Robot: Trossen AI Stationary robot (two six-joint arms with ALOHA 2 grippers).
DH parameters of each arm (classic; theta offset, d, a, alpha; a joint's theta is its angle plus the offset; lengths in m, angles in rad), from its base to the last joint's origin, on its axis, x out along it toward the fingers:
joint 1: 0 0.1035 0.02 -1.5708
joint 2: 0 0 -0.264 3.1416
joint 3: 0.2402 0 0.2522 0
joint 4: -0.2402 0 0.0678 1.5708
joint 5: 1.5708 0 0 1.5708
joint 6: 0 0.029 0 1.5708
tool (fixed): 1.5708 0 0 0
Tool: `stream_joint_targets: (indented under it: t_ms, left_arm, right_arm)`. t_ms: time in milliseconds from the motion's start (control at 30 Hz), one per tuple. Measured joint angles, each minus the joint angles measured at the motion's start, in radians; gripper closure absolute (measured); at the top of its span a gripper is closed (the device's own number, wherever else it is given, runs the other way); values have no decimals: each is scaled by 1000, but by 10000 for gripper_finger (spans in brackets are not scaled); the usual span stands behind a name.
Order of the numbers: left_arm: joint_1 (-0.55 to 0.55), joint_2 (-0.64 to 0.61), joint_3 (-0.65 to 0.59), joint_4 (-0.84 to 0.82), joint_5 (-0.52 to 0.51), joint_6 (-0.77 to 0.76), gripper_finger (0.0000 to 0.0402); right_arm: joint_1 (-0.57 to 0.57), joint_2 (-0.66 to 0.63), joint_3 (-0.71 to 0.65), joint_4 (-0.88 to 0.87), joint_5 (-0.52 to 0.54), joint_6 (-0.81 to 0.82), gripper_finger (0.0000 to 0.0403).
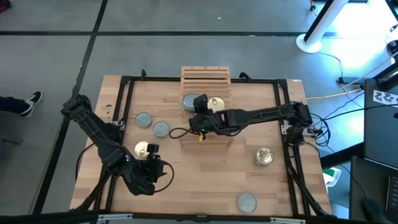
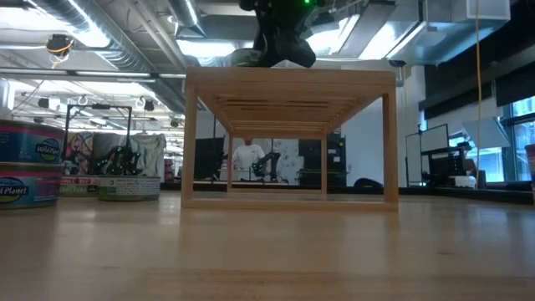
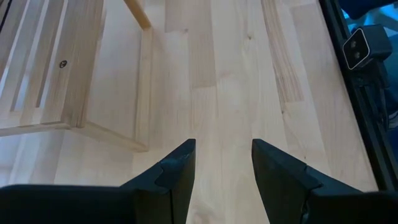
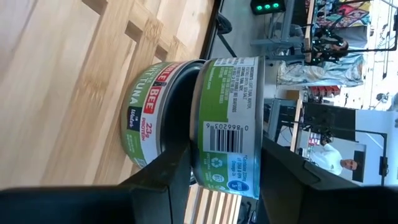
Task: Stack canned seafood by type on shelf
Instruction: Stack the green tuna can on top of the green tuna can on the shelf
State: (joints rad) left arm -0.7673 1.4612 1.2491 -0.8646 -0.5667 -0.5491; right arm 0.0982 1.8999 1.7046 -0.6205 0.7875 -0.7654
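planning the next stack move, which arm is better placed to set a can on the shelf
Right. The right hand holds a green-labelled can above another can on the shelf. The left hand is open, empty, over bare tabletop.

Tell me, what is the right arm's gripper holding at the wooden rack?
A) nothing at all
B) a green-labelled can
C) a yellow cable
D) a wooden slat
B: the right gripper has its fingers on either side of a green-labelled can, over another can on the shelf.
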Motion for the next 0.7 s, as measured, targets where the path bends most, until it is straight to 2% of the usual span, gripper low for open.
stream_joint_targets:
  t_ms: [433,700]
  left_arm:
    - [0,0,0,0,0,-1,249]
    - [0,0,0,0,0,-2,249]
  right_arm:
    - [-1,-1,0,-1,-14,1,245]
    - [-1,-1,-1,-6,-28,1,179]
